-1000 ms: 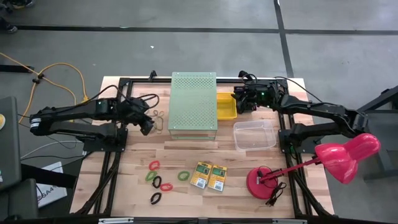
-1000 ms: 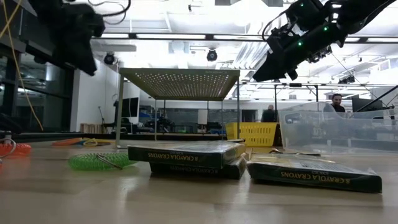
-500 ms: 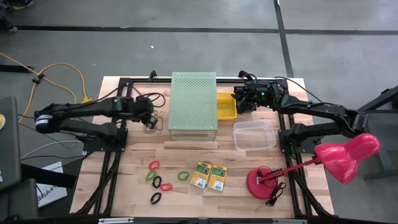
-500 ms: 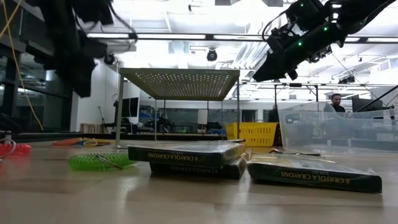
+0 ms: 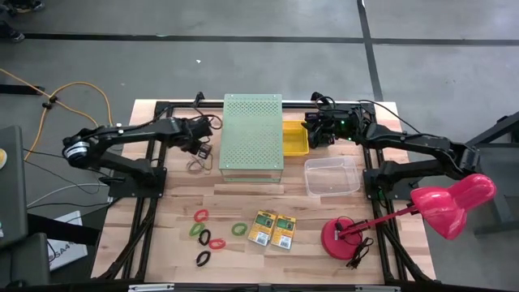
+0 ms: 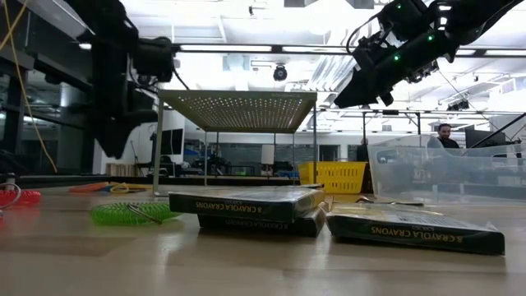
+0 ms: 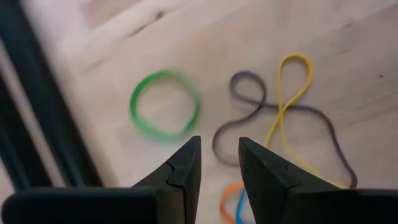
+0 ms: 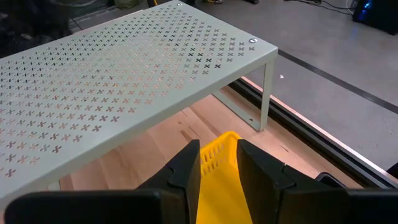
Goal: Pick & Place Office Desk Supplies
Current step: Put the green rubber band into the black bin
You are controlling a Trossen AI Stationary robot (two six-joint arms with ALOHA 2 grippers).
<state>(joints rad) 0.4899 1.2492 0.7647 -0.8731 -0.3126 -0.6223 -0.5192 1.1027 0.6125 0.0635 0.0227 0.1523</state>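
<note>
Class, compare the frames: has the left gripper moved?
Yes. The left gripper has swung toward the pale-green perforated shelf, ending beside its left edge.

3 crayon boxes [image 6: 345, 215] front; green band [image 6: 123, 214] left; perforated shelf [image 6: 238, 109] behind.

My left arm's stretched out across the far-left part of the table, elbow bent, with the left end effector [image 5: 199, 148] pointing down close to the surface. Its two dark fingers [image 7: 180, 171] are a bit apart with nothing between them. My right arm reaches in from the right side toward the far middle, and the right end effector [image 5: 312, 134] hangs up in the air, angled downward, fingers [image 8: 186, 168] slightly parted too, nothing gripped.
</note>
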